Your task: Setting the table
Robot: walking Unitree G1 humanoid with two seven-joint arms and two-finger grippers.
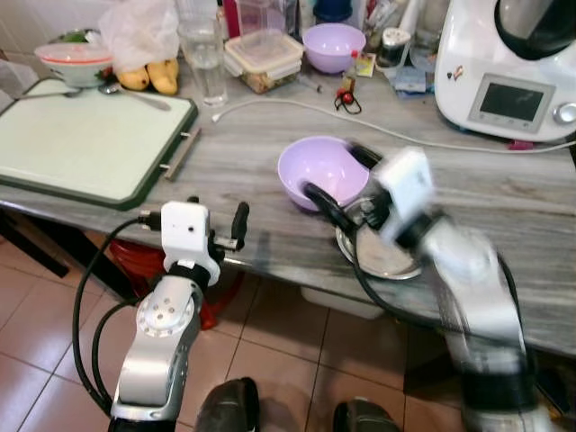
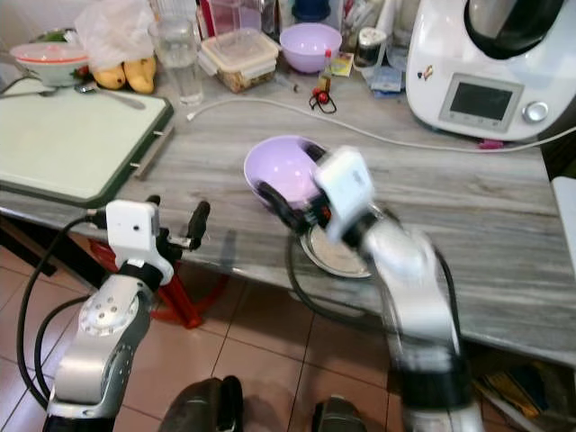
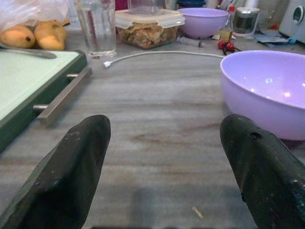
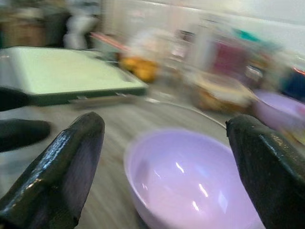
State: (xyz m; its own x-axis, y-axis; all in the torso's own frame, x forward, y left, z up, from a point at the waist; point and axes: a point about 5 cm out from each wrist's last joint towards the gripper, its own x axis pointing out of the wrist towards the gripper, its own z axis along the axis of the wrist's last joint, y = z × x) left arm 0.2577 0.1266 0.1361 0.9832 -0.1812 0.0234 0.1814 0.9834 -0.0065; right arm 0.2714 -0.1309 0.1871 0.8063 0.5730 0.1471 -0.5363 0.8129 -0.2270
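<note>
A lilac bowl (image 1: 317, 166) stands near the front edge of the grey wooden table (image 1: 504, 193). Just to its right lies a shallow metal dish (image 1: 385, 258), partly hidden under my right arm. My right gripper (image 1: 338, 176) is blurred with motion and open. It hangs over the bowl's right side, one finger at the far rim and one at the near rim; the bowl (image 4: 183, 179) lies between the fingers (image 4: 71, 167). My left gripper (image 1: 216, 212) is open at the table's front edge, left of the bowl (image 3: 267, 90), holding nothing.
A green-rimmed cutting board (image 1: 81, 139) fills the table's left end. At the back stand a glass (image 1: 205, 63), a food container (image 1: 264, 56), a second lilac bowl (image 1: 333, 45) and yellow fruit (image 1: 148, 76). A white kitchen machine (image 1: 508, 67) occupies the back right; a separate white cable (image 1: 297, 108) crosses the table.
</note>
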